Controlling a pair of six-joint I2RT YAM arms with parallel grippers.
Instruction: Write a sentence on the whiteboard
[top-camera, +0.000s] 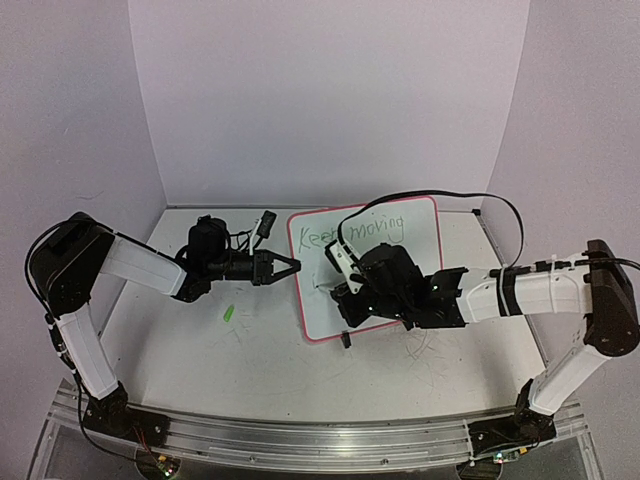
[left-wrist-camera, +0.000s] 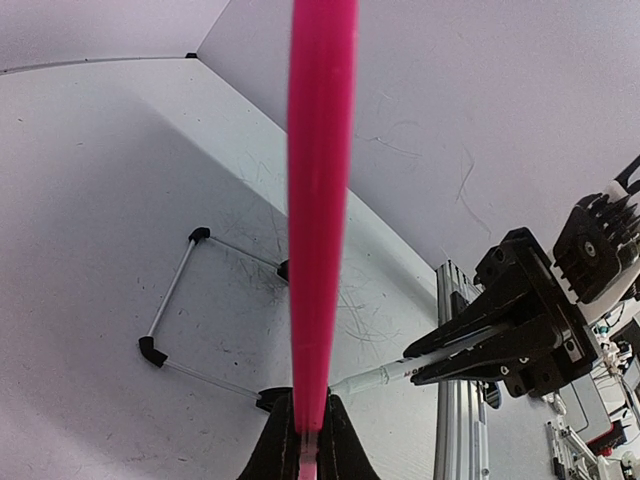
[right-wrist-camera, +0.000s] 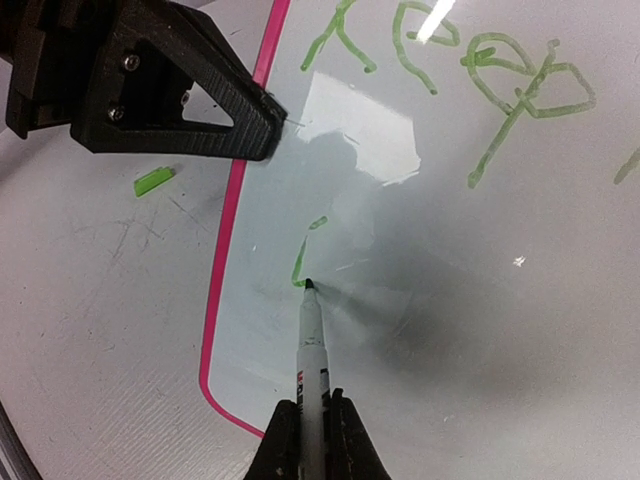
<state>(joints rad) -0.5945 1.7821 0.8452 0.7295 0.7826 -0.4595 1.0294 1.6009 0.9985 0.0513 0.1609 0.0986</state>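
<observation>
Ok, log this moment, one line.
left pincer: holds whiteboard | right pincer: holds marker | tip: on whiteboard | sentence: unfinished

- Board (top-camera: 425, 250) — glossy white, with a pink frame.
- Sentence (top-camera: 352, 233) — green script.
- Marker (right-wrist-camera: 313, 350) — white barrel, black tip, black and red print.
- Scrap (top-camera: 229, 313) — bright green.
- Table (top-camera: 200, 350) — white, with faint dark scuffs.
- Left gripper (top-camera: 296, 266) and right gripper (right-wrist-camera: 312, 410) — black.

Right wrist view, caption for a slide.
Right gripper holds marker tip at a short green stroke on whiteboard; left gripper grips frame.
</observation>
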